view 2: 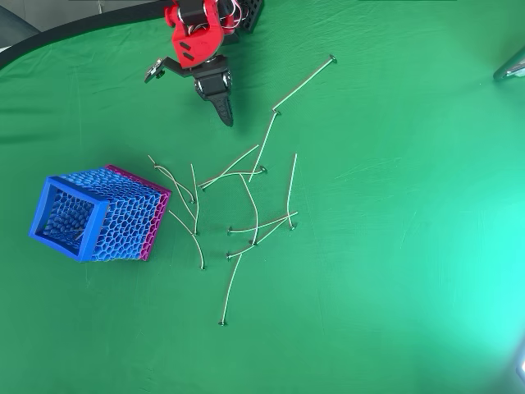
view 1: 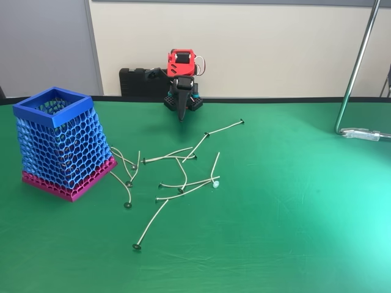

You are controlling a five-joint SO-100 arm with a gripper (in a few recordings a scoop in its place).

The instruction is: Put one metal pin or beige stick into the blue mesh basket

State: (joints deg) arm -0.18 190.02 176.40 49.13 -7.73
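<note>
The black two-finger gripper (view 2: 224, 115) hangs pressed together near the arm's base, holding nothing. The tall blue honeycomb-mesh basket (view 1: 54, 115) stands left of the scattered thin beige pins (view 1: 183, 168). Best target, I judge: the lone outlying pin (view 2: 303, 83), free of crossings, gripped mid-shaft.

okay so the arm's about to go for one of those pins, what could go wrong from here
1. The pins lie crossed in a tangle, so the pincer may lift several at once or drag neighbours.
2. They are thin and flat on the green table; the grip may slip.
3. The blue mesh basket has a narrow top, so a long pin could catch its rim.
</note>
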